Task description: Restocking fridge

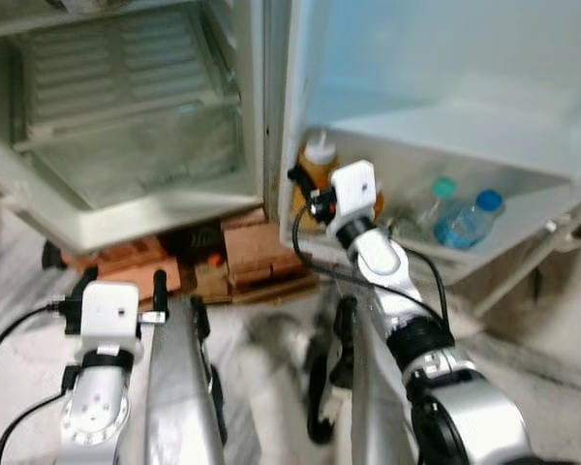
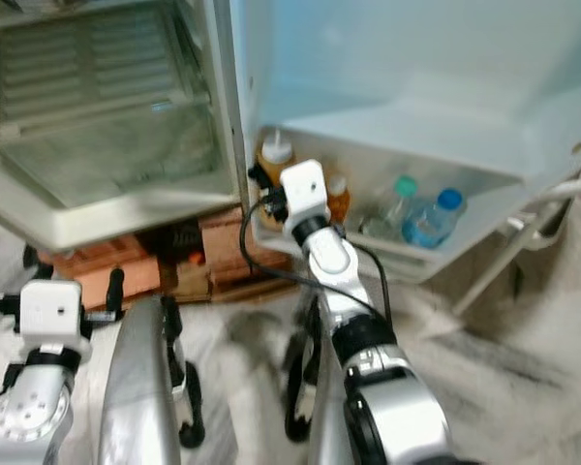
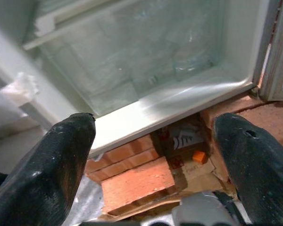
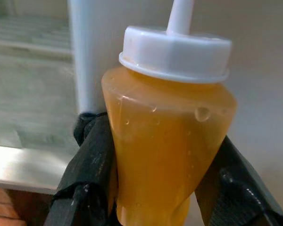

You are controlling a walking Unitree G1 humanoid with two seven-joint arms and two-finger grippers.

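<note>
An orange sauce bottle (image 4: 170,141) with a white nozzle cap stands upright between my right gripper's (image 4: 166,179) black fingers, which are shut on its lower body. In the eye views this bottle (image 1: 318,160) is at the left end of the open fridge door's shelf (image 1: 533,199), with the right gripper (image 1: 308,190) reaching in from the front. I cannot tell whether its base rests on the shelf. My left gripper (image 3: 153,136) is open and holds nothing; it hangs low in front of the fridge's bottom edge (image 1: 179,295).
Two water bottles, one teal-capped (image 1: 442,192) and one blue-capped (image 1: 468,221), lie in the door shelf to the right. The fridge compartment (image 1: 126,145) stands open with bare glass shelves. Red bricks (image 1: 261,254) prop up the fridge.
</note>
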